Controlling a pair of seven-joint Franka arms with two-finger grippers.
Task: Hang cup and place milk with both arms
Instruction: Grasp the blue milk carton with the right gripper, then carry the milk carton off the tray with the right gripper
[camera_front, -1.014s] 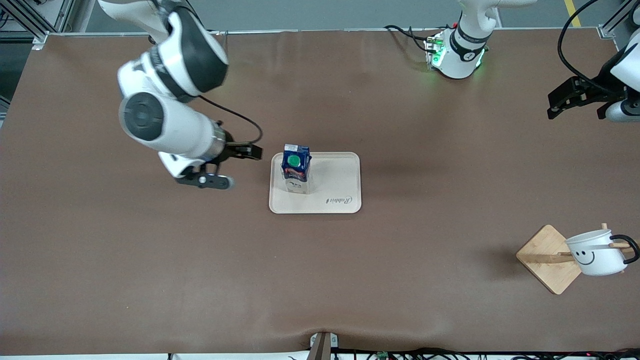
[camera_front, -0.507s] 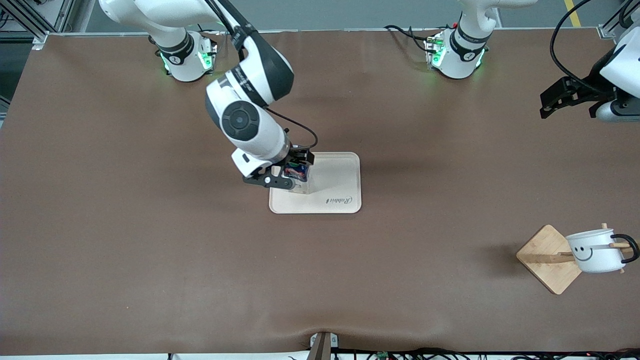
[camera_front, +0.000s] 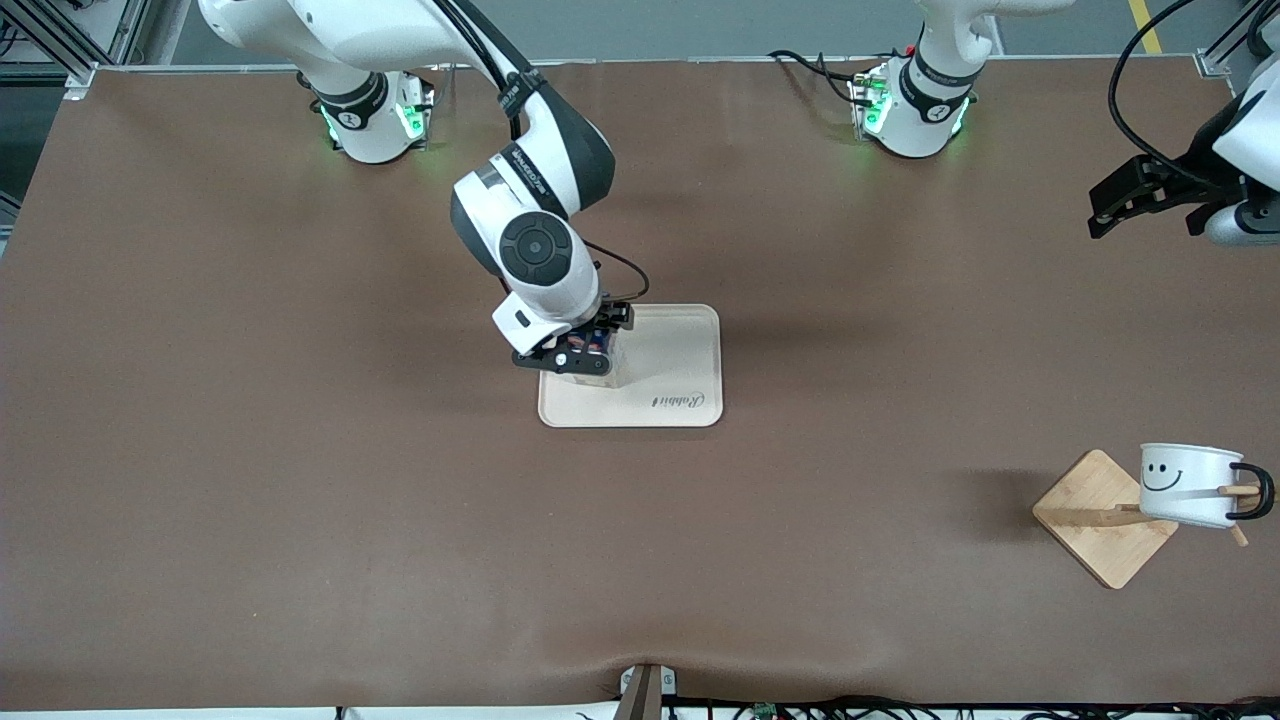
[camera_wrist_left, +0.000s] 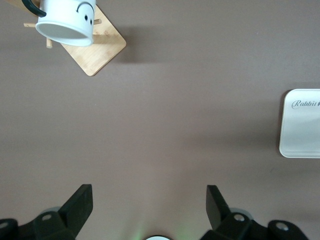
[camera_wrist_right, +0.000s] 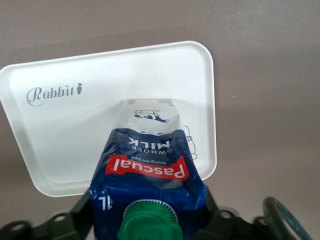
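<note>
Front view: the cup (camera_front: 1185, 484) hangs on the wooden rack (camera_front: 1103, 517) — done; the left claw (camera_front: 1150, 195) waits, spread wide. Right wrist view: the right claw (camera_wrist_right: 150, 220) clasps the milk (camera_wrist_right: 149, 180), upright on the tray (camera_wrist_right: 65, 130) — release remains.

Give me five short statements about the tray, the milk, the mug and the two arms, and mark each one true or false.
1. The milk stands on the tray. True.
2. The cup sits upright on the table. False: it hangs by its handle on the wooden rack.
3. The right end effector is at the milk, a finger on either side. True.
4. The left end effector holds the cup. False: it is open and empty over bare table.
5. The tray is printed with a smiley face. False: it reads Rabbit; the smiley is on the cup.
</note>
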